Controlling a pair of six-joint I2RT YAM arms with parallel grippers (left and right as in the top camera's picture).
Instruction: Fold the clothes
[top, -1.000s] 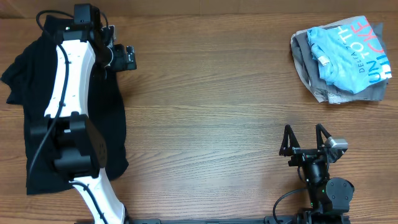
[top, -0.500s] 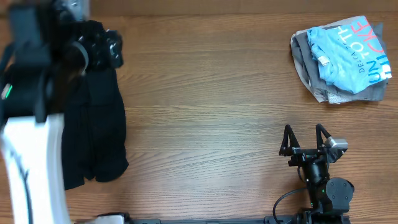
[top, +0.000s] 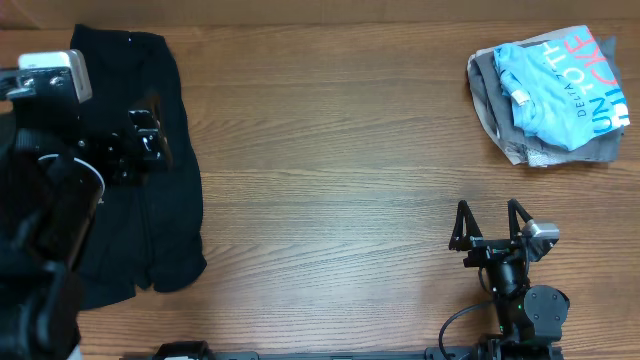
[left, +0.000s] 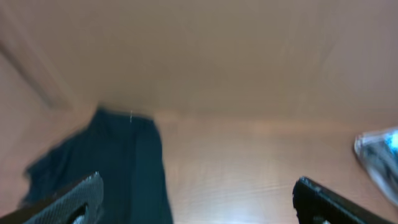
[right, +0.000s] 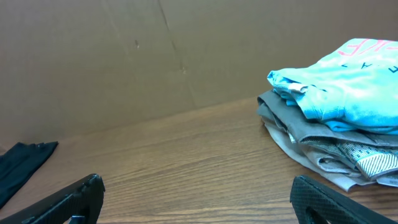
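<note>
Black garment (top: 172, 205) lies spread along the left edge of the wooden surface (top: 330, 150), mostly flat and not folded. The left end effector (top: 142, 146) hangs above this cloth, blurred in the overhead view. Its wrist camera shows the left end effector (left: 198, 208) with fingers spread wide and nothing between them, and the black garment (left: 127, 165) lying below and ahead.

At the far right corner sits a folded pile: a light blue T-shirt (top: 555, 85) with printed lettering on top of a grey garment (top: 488, 100). The right end effector (top: 488, 222) rests near the front edge, well apart from both the pile and the dark cloth. Its fingers are wide apart and empty, as the right wrist view (right: 199, 208) confirms. From there the light blue T-shirt (right: 339, 93) and grey garment (right: 292, 127) show to the right, and an edge of the black garment (right: 22, 162) to the left.
</note>
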